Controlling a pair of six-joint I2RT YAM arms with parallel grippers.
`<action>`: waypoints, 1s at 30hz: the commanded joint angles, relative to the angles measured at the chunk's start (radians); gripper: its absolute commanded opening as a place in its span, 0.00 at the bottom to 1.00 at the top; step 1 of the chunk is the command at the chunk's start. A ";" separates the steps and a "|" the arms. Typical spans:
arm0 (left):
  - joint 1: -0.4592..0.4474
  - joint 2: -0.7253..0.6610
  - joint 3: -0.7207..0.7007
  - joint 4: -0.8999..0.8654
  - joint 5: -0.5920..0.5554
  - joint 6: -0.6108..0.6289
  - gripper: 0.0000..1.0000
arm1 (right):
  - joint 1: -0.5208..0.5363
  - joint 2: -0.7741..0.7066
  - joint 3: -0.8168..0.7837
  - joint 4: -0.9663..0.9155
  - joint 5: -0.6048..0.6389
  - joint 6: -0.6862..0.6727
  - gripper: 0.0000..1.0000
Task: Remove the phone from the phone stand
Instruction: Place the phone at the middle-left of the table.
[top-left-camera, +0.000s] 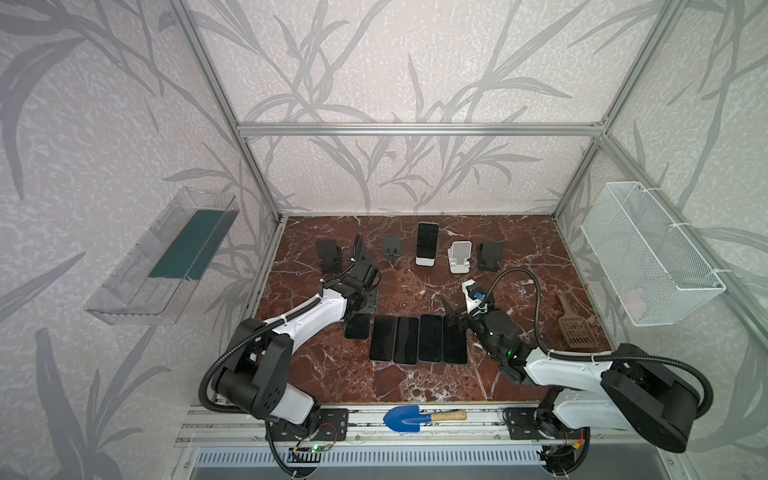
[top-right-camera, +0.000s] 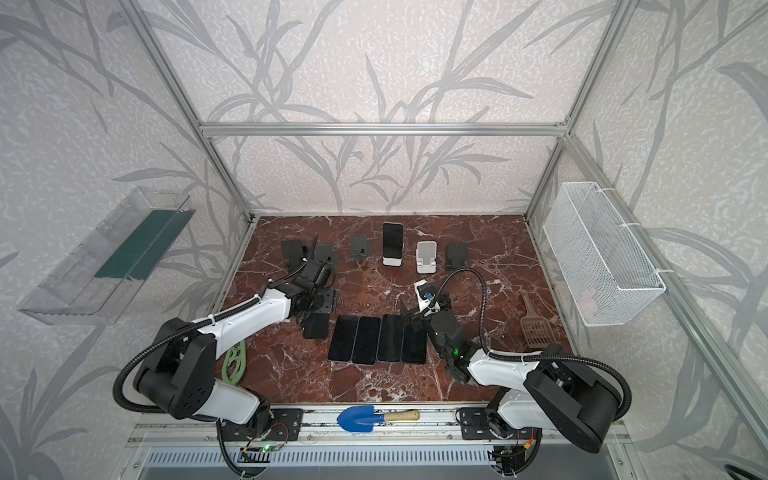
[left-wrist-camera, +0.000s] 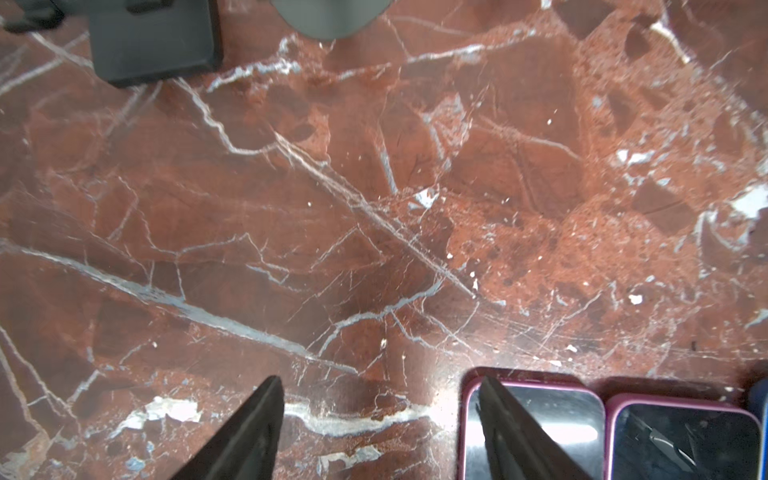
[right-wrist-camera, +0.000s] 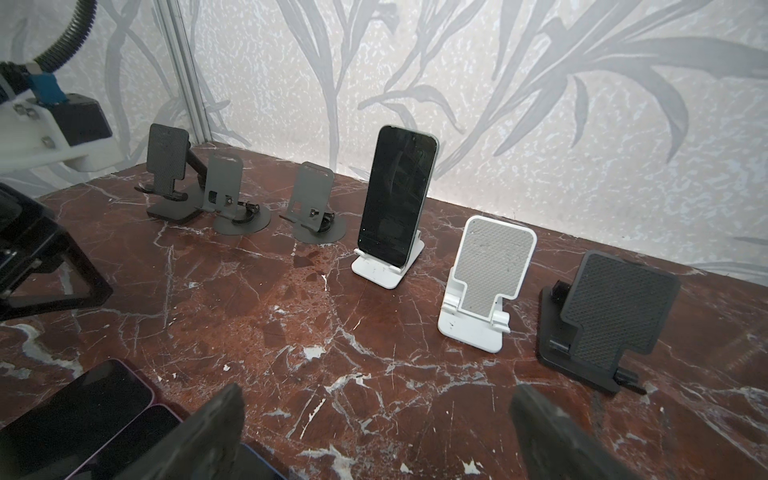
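A dark phone (top-left-camera: 427, 243) (top-right-camera: 392, 243) (right-wrist-camera: 397, 199) leans upright in a white phone stand (top-left-camera: 425, 261) (top-right-camera: 392, 262) (right-wrist-camera: 384, 272) at the back middle of the marble table. My right gripper (top-left-camera: 451, 313) (top-right-camera: 409, 313) (right-wrist-camera: 376, 390) is open and holds nothing. It points at the row of stands, well short of the phone. My left gripper (top-left-camera: 360, 311) (top-right-camera: 318, 309) (left-wrist-camera: 378, 380) hangs open over the left end of the flat phones. One of its fingers (left-wrist-camera: 511, 428) is over a pink-cased phone (left-wrist-camera: 552, 428), and only marble lies between its fingers.
Empty stands flank the phone: black (top-left-camera: 328, 255), grey (top-left-camera: 392, 247), white (top-left-camera: 460, 257), black (top-left-camera: 489, 255). Several phones (top-left-camera: 417, 338) lie flat side by side mid-table. A brown scoop (top-left-camera: 572, 324) lies right, a blue trowel (top-left-camera: 405, 417) on the front rail, a wire basket (top-left-camera: 650, 253) on the right wall.
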 joint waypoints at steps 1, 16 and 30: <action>0.005 0.005 -0.019 0.043 -0.003 -0.016 0.42 | -0.004 -0.022 -0.010 0.033 0.009 0.013 0.99; 0.005 0.009 -0.113 0.130 -0.008 -0.048 0.41 | -0.004 0.003 -0.005 0.045 -0.007 0.029 0.99; 0.005 0.032 -0.132 0.158 -0.010 -0.042 0.41 | -0.004 -0.017 -0.008 0.034 -0.005 0.026 0.99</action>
